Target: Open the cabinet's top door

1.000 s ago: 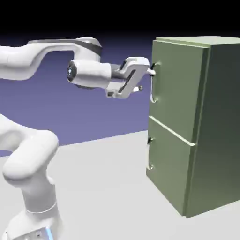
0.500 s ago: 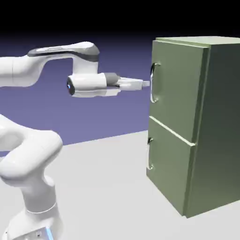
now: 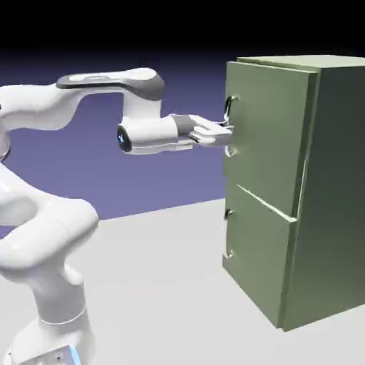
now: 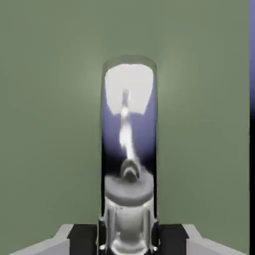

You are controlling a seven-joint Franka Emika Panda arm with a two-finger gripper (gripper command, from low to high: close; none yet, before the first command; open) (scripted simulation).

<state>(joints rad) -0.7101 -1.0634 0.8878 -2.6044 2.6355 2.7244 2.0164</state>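
The olive-green cabinet [image 3: 331, 178] stands at the exterior view's right. Its top door [image 3: 265, 135] sits slightly proud of the cabinet front, with a thin dark gap along its far edge. My gripper [image 3: 227, 133] reaches level to the door's vertical metal handle [image 3: 228, 105] and is shut on it. In the hand view the shiny curved handle [image 4: 129, 124] runs up the middle between my fingertips, with my gripper [image 4: 128, 240] closed around its lower part. The flat green top door [image 4: 50, 124] fills the rest of that view.
Below the top door is the shorter lower door [image 3: 258, 249] with its small handle [image 3: 229, 235], flush and shut. The grey table [image 3: 164, 285] stretches between my base and the cabinet. A blue strip of backdrop [image 4: 252, 55] shows past the door's edge.
My hand rolled to level, went forward to the handle and closed on it. The top door's handle edge has since shifted a little toward me, off the cabinet front.
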